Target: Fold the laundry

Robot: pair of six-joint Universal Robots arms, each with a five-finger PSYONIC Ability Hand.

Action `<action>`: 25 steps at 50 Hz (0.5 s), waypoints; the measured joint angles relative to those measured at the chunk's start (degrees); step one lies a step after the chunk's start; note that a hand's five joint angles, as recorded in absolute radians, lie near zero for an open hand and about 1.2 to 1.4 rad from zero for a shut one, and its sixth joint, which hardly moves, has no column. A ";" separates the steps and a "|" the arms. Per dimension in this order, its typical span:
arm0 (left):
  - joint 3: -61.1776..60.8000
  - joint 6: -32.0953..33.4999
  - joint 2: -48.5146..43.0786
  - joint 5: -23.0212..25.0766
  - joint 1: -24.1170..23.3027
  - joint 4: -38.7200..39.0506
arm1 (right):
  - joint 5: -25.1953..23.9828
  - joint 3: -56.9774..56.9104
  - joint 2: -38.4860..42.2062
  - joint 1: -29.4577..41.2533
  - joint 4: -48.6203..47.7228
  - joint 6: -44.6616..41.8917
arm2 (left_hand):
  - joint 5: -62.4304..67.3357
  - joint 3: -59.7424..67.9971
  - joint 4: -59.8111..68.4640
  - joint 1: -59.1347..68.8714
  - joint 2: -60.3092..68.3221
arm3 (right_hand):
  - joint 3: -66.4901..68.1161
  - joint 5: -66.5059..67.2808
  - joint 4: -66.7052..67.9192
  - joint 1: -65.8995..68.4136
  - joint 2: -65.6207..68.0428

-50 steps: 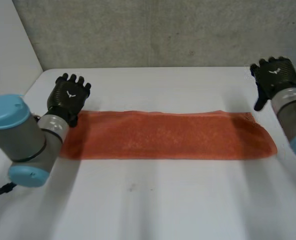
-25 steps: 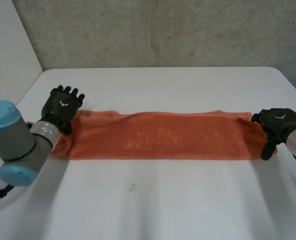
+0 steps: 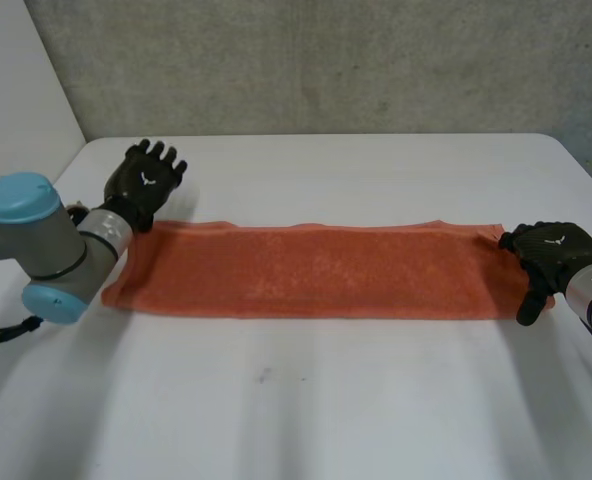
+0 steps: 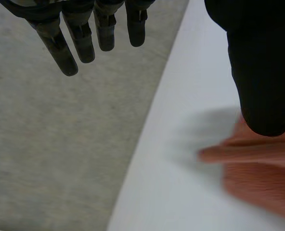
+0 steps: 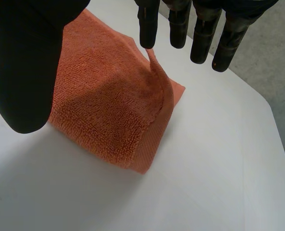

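In the head view you see the orange terry towel (image 3: pixel 316 270) lying flat in the middle of the white table (image 3: pixel 326 410). It is already folded into a long narrow band that runs from left to right. Your left hand (image 3: pixel 144 180) is at the far left corner of the band; I cannot tell whether it touches the cloth. Your right hand (image 3: pixel 551 252) sits over the short edge at the right end.

In the left wrist view, the left hand (image 4: pixel 260 67) has its fingers (image 4: pixel 60 48) straight and held well away from the thumb, with nothing between them. A corner of the towel (image 4: pixel 258 178) lies on the table beneath the thumb.

In the right wrist view, the right hand (image 5: pixel 27 62) is also spread wide and is not closed on anything. The end of the towel (image 5: pixel 104 106) lies below the palm. One flap of its top layer stands up and meets a fingertip (image 5: pixel 148 36).

I judge that the towel is light, soft and limp, and that its rough loops will not slip easily. It will sag when lifted, and its layers may come apart. For the next fold, pinch all layers together at the corners of the right short edge.
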 measured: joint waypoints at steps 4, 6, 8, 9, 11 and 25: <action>-2.47 -4.33 2.10 0.27 0.15 -4.56 | -0.11 -0.01 0.00 -0.22 -0.03 -0.04 | 0.00 0.00 -0.01 -0.16 -0.03 | 0.00 0.00 0.00 0.00 0.00; -3.74 -7.26 3.44 0.31 0.38 -6.64 | -0.14 -0.01 0.00 -0.31 -0.03 -0.09 | 0.00 0.00 -0.01 -0.17 -0.03 | 0.00 0.00 0.00 0.00 0.00; -5.30 -10.70 5.11 0.35 0.73 -8.45 | -0.16 -0.01 0.00 -0.40 -0.02 -0.15 | -0.02 0.00 -0.01 -0.17 -0.04 | 0.00 0.00 0.00 0.00 0.00; -5.86 -11.90 5.74 0.38 0.85 -8.91 | -0.17 -0.01 0.00 -0.43 -0.02 -0.18 | -0.02 0.00 -0.01 -0.17 -0.04 | 0.00 0.00 0.00 0.00 0.00; -7.50 -15.11 7.53 0.43 1.17 -9.90 | -0.18 0.00 0.00 -0.48 -0.01 -0.22 | 0.00 0.00 -0.01 -0.17 -0.04 | 0.00 0.00 0.00 0.00 0.00; -13.89 -20.75 12.50 -0.14 1.81 -9.44 | -0.27 0.55 0.44 -0.14 0.01 -0.37 | -0.03 0.00 -0.01 -0.17 -0.04 | 0.00 0.00 0.00 0.00 0.00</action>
